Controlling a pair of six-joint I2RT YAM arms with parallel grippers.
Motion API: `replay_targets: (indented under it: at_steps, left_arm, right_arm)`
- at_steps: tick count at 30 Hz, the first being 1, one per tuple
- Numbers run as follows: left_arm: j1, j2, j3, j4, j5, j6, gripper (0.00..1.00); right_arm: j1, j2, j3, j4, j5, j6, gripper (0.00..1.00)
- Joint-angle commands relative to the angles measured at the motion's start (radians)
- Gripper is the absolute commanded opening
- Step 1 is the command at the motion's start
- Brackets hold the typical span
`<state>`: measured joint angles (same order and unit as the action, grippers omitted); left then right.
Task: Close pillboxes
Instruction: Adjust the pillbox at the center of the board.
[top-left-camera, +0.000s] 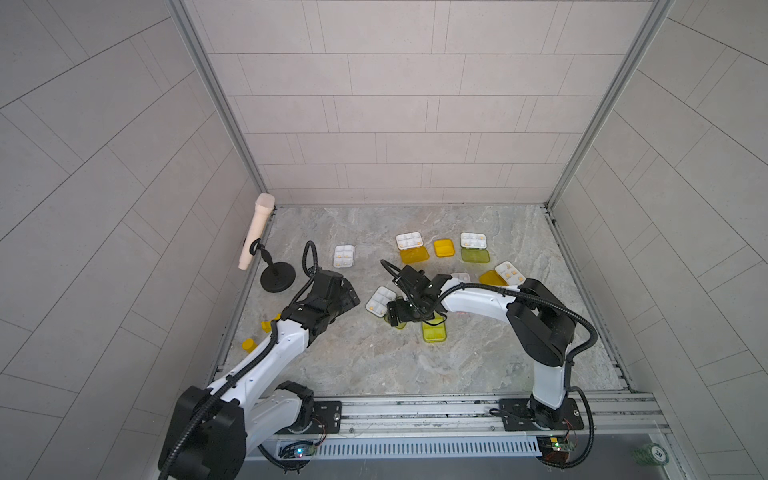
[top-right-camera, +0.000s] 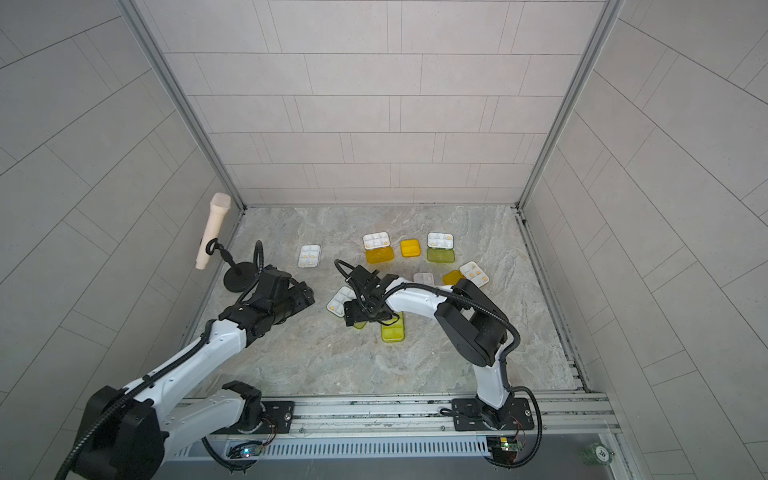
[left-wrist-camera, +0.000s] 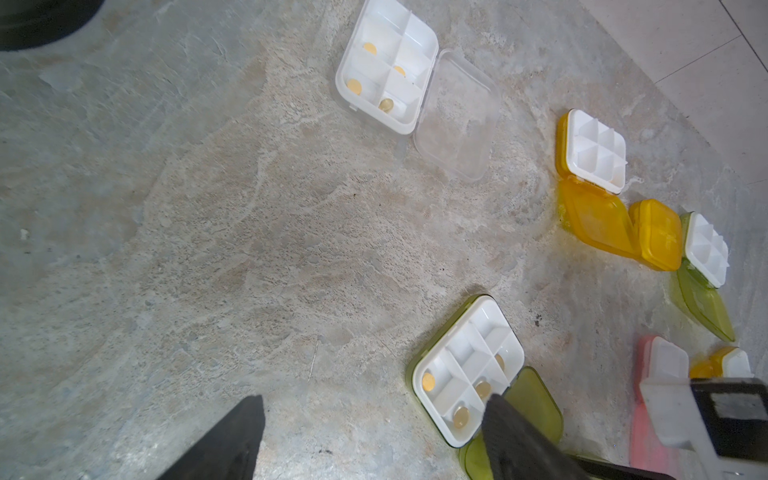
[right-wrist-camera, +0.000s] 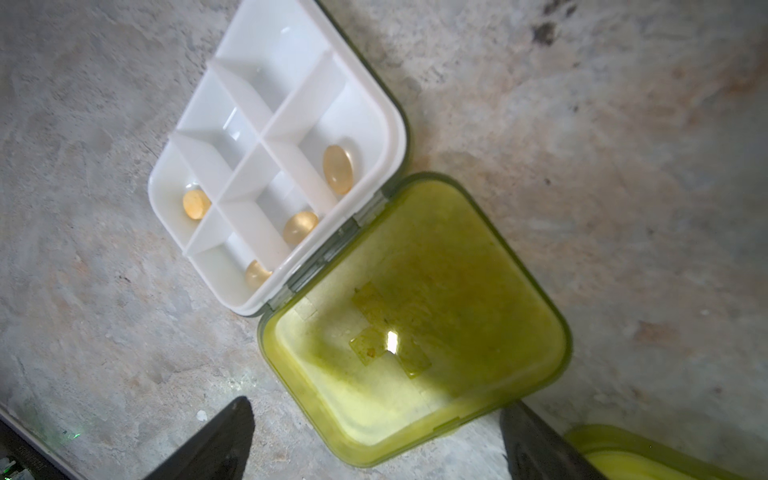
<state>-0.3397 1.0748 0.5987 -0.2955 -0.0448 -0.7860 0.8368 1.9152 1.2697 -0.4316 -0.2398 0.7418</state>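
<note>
Nearest on the marble tabletop (top-left-camera: 374, 365), a closed yellow-green pillbox (top-left-camera: 434, 332) is noted. Just beyond, the right gripper (right-wrist-camera: 378, 403) is spread wide over the flat-lying lid (right-wrist-camera: 415, 291) of an open yellow-green pillbox (right-wrist-camera: 274, 158), with nothing gripped. The left gripper (left-wrist-camera: 374, 399) is parted and empty beside it. Farther back, an open clear-lidded pillbox (top-left-camera: 344, 255) and a closed orange pillbox (top-left-camera: 444, 248) are seen.
</note>
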Motion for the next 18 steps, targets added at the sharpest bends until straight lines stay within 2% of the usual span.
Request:
replay_targets:
  at_steps: [1, 18]
  left_arm:
    - [0.005, 0.011, 0.016, 0.017, -0.004, -0.011, 0.87]
    - [0.005, 0.125, 0.057, 0.055, 0.068, -0.006, 0.87]
  right_arm:
    - [-0.006, 0.015, 0.014, -0.004, 0.013, 0.01, 0.94]
    - [-0.031, 0.116, 0.178, -0.021, -0.039, -0.068, 0.94]
